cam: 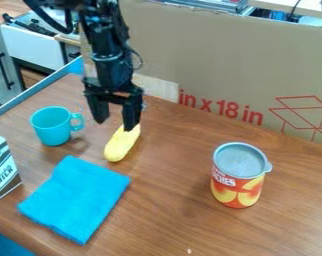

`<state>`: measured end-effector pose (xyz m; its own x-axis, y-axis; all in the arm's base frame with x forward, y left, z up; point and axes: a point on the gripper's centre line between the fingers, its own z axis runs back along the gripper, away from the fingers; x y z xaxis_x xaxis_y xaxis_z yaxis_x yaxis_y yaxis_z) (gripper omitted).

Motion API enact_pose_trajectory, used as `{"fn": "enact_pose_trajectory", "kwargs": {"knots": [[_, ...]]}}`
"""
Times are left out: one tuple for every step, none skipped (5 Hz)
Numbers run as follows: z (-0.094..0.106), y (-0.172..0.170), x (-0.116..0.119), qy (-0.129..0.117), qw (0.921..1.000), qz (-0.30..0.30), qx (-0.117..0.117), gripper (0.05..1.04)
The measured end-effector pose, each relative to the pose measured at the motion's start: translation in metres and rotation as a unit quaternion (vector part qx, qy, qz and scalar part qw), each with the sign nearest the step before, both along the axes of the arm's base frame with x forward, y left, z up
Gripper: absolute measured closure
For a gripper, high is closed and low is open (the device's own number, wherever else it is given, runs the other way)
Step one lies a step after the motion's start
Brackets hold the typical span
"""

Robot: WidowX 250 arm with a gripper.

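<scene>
The black gripper hangs over the upper left of the wooden table, its two fingers apart with nothing held between them. Just below its right finger lies a yellow elongated object, whose upper end is close to the fingertip; whether they touch I cannot tell. A blue cup stands upright to the left of the gripper, handle facing right. In front of the yellow object a folded blue cloth lies flat.
At the right stands a closed can with a red and yellow label. A milk carton is at the left edge. Behind the table rises a large cardboard panel, and a blue edge runs along the left side.
</scene>
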<state>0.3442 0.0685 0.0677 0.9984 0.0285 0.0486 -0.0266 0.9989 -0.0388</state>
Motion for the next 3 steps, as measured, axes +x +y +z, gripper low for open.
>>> {"fn": "enact_pose_trajectory", "kwargs": {"knots": [[0.029, -0.007, -0.016, 0.011, 0.9996, -0.011, 0.022, 0.083], [0.041, -0.025, -0.065, 0.034, 0.9992, -0.001, 0.019, 0.083], [0.051, -0.036, -0.110, 0.047, 0.9985, 0.006, 0.025, 0.083]]}}
